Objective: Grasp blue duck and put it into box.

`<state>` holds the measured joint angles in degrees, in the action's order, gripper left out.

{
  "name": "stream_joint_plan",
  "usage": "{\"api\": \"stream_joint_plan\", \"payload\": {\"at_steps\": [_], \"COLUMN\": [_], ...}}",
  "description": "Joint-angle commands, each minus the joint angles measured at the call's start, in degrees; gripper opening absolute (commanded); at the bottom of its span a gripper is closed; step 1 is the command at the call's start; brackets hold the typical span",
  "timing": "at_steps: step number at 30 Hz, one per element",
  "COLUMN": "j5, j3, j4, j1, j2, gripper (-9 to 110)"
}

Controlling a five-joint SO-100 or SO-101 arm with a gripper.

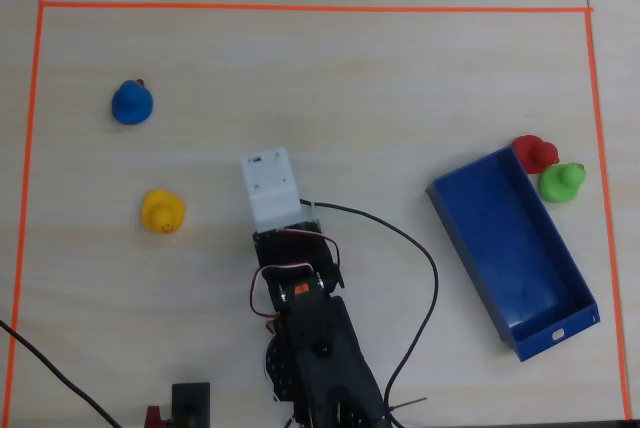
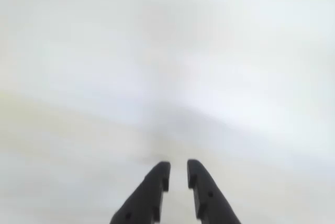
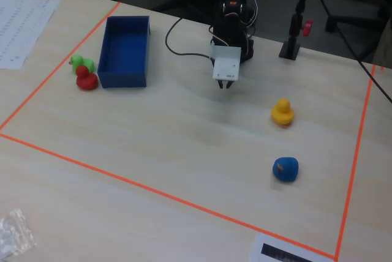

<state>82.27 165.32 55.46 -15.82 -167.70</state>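
The blue duck (image 1: 131,103) stands alone at the upper left of the overhead view and at the lower right of the fixed view (image 3: 285,169). The box (image 1: 510,238), a long blue tray, lies empty at the right of the overhead view and at the upper left of the fixed view (image 3: 122,81). My gripper (image 3: 225,84) hangs over bare table between them, far from both. In the wrist view the gripper (image 2: 178,169) shows two black fingers with only a narrow gap and nothing between them. In the overhead view the white wrist housing (image 1: 268,183) hides the fingers.
A yellow duck (image 1: 162,212) sits below the blue one, nearer the arm. A red duck (image 1: 535,154) and a green duck (image 1: 561,183) sit against the box's far outer side. Orange tape (image 1: 300,7) frames the work area. A black stand (image 3: 290,48) is beside the arm base.
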Motion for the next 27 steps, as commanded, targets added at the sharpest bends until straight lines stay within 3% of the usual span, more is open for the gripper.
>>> {"api": "stream_joint_plan", "payload": {"at_steps": [1,10,27], "j5": [-5.7,-3.7,-5.3], "j3": [-26.3,-63.8,-88.9], "j4": [-5.2,-5.5,-16.9], "j1": [-7.4,-11.3,-11.2], "j2": [25.4,62.0,96.7], "gripper": [10,27,33]}}
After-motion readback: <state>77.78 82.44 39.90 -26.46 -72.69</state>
